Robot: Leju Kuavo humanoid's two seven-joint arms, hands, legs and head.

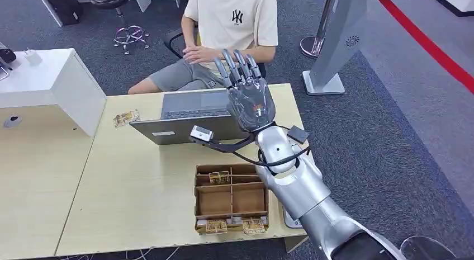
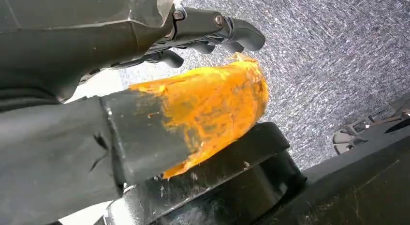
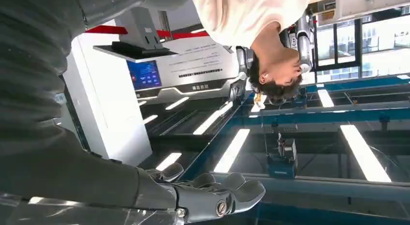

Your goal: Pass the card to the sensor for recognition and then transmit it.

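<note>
My right hand (image 1: 249, 92) is raised above the far side of the table, over the laptop (image 1: 190, 112), with its fingers straight and pointing toward the seated person (image 1: 232, 25). It holds nothing. The right wrist view shows the same fingers (image 3: 217, 196) stretched out and empty. A small grey-white camera (image 1: 201, 133) on a black bracket is fixed to my wrist. Cards sit in the cardboard box (image 1: 230, 199): one (image 1: 219, 176) in a far compartment and two (image 1: 235, 225) along the near edge. My left hand (image 2: 193, 89) hangs over the carpet with an orange-smeared thumb, empty.
Another card packet (image 1: 126, 118) lies on the table left of the laptop. A small black device (image 1: 298, 135) sits near the table's right edge. A white desk block (image 1: 50, 84) stands at the left. A grey kiosk stand (image 1: 335, 42) rises at the back right.
</note>
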